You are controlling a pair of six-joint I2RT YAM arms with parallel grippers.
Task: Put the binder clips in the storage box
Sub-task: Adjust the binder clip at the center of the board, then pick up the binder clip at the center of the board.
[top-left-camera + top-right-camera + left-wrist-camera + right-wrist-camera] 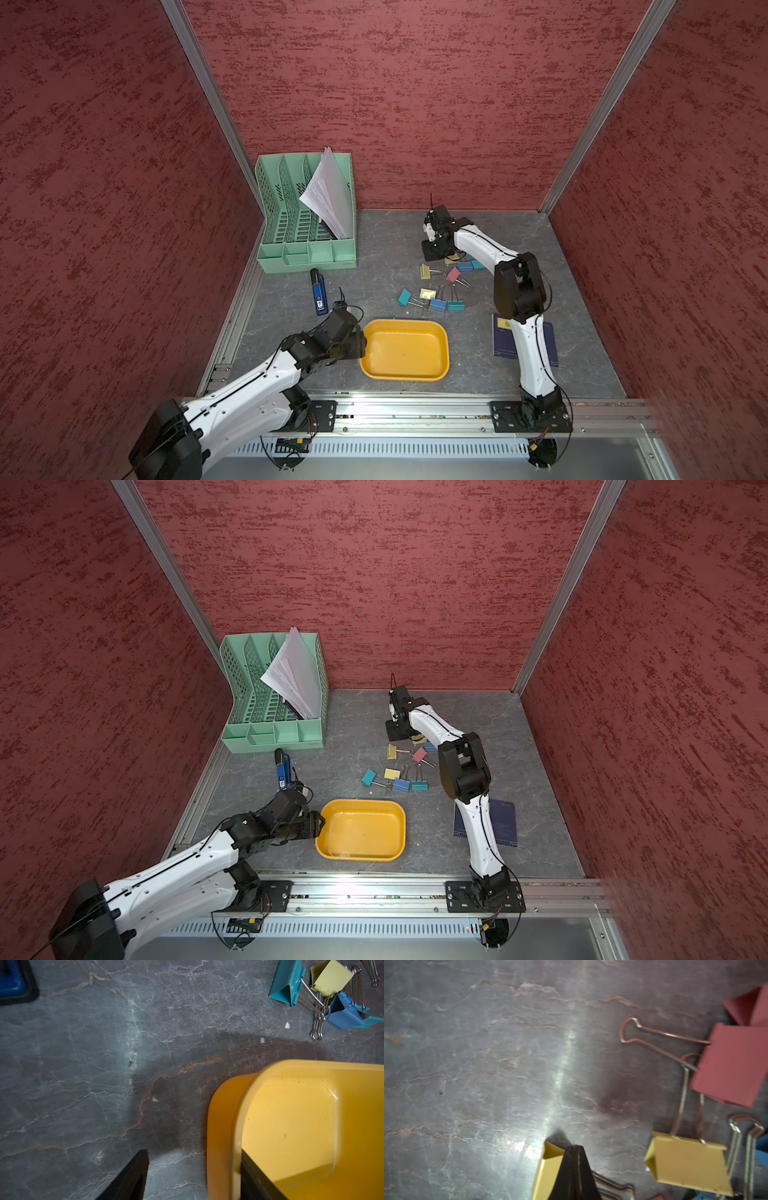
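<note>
While the left claw [194,1153] stands partly open astride the left end wall of the shallow yellow-orange plastic storage box [405,377], one finger sits inside and the other outside over the grey marbled tabletop [386,257], gripping nothing. Beyond the box, the small folded-metal binder clips [438,304] in pink, yellow, blue and teal lie scattered on the tabletop. At the far end of that scatter the right claw [575,1147] is pressed fully closed, tips over a yellow clip [548,1167]; whether it pinches that clip cannot be told.
</note>
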